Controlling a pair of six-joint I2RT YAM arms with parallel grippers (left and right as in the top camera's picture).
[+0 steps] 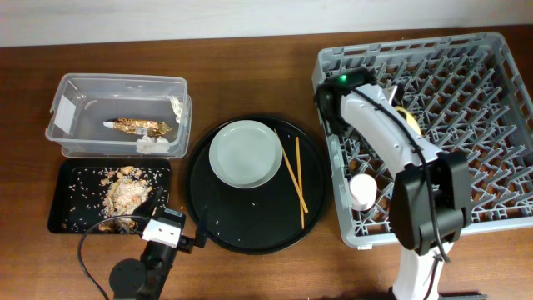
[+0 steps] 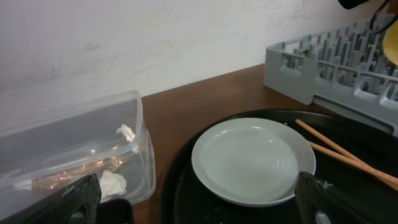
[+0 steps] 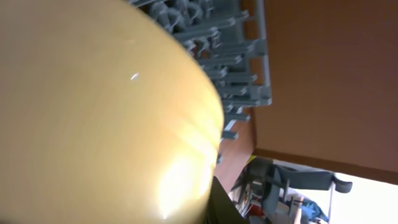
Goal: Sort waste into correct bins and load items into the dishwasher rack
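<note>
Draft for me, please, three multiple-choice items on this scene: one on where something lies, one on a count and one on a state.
1. Where is the foil wrapper? A in the clear tub; B on the bare table; C in the grey rack.
2. How many chopsticks lie on the round black tray? A one; B two; C four.
3. How is the white plate? A standing between pegs; B heaped with rice; C flat and bare.
Answers: 1 A, it shows through the tub's wall; 2 B, two sticks lie beside the plate; 3 C, the left wrist view shows its bare face.
</note>
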